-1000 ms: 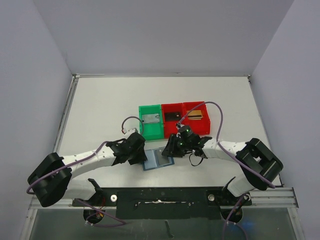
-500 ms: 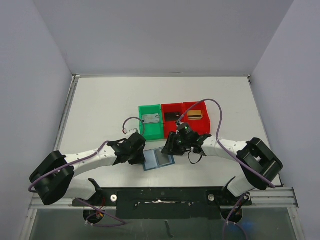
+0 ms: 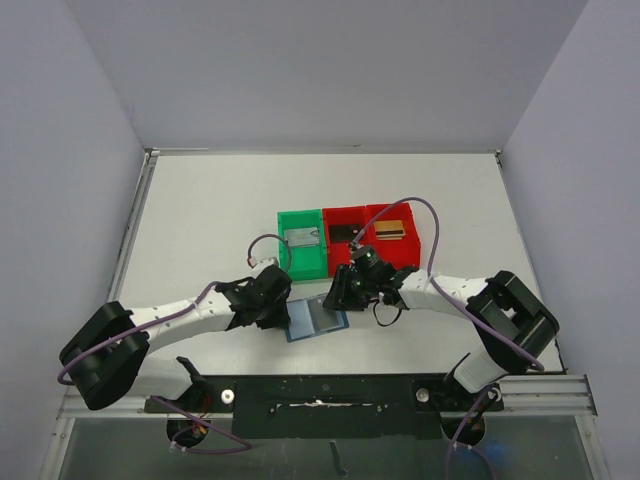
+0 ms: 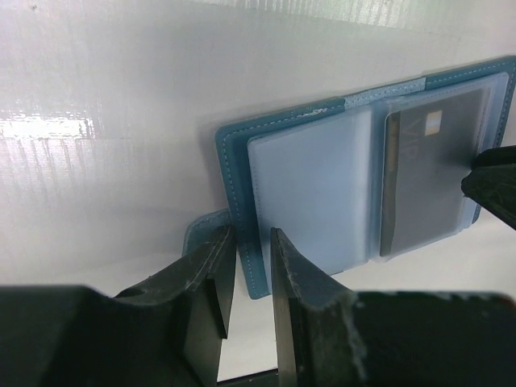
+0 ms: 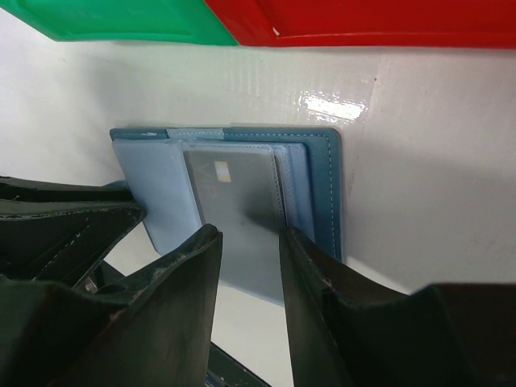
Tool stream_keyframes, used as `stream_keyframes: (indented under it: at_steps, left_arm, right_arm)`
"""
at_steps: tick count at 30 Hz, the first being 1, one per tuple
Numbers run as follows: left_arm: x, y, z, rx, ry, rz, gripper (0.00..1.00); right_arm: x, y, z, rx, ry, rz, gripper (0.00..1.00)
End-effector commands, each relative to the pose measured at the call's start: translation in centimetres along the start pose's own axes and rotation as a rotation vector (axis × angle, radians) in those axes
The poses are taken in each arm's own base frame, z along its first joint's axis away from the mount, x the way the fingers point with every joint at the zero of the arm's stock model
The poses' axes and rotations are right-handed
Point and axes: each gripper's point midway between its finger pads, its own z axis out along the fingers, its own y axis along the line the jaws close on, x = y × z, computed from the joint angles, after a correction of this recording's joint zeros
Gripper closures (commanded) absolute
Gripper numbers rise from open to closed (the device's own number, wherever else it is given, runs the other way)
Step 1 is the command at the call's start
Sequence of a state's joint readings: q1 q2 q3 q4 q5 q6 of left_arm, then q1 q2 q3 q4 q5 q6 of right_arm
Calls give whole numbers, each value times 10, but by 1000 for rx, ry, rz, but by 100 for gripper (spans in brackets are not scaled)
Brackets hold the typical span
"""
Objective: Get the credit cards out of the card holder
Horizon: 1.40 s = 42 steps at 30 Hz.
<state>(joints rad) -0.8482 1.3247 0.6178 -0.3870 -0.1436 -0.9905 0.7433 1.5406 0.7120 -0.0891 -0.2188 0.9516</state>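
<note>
The blue card holder lies open on the white table between my two grippers. In the left wrist view its blue stitched left edge runs between the narrow jaws of my left gripper, which is shut on it. A grey credit card sits in a clear sleeve on the holder's right panel and also shows in the left wrist view. My right gripper is open, its fingers straddling the card's near end, apart from it.
A green bin and two red bins stand in a row just behind the holder, each with a card inside. The right gripper's fingertip reaches into the left wrist view.
My right gripper has shifted slightly left and closer over the holder's right panel. The left gripper and the holder have stayed put.
</note>
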Motion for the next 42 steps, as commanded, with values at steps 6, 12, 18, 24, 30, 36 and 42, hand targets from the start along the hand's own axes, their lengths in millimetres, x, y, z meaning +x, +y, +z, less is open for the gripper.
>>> stream_keyframes:
  at_steps: [6, 12, 18, 24, 30, 36, 42]
  left_arm:
    - [-14, -22, -2, 68, -33, 9, 78]
    - [-12, -22, 2, 64, -24, 10, 79]
    - [-17, -31, 0, 81, -32, 7, 79]
    - [-18, -29, 0, 68, -32, 14, 79]
    - [-20, -33, 1, 74, -35, 17, 79]
    - [-20, -33, 2, 73, -36, 22, 80]
    - [-20, -34, 2, 77, -32, 26, 80]
  right_arm:
    - [-3, 17, 5, -62, -1, -25, 70]
    - [-4, 36, -3, -156, -6, -45, 74]
    - [-8, 38, -5, -153, -10, -37, 74]
    - [-20, 18, -12, -11, -68, -59, 68]
    - [-19, 7, -15, 49, -69, -76, 63]
    - [-14, 6, -12, 40, -50, -80, 61]
    - [-9, -1, -5, 61, -24, -65, 60]
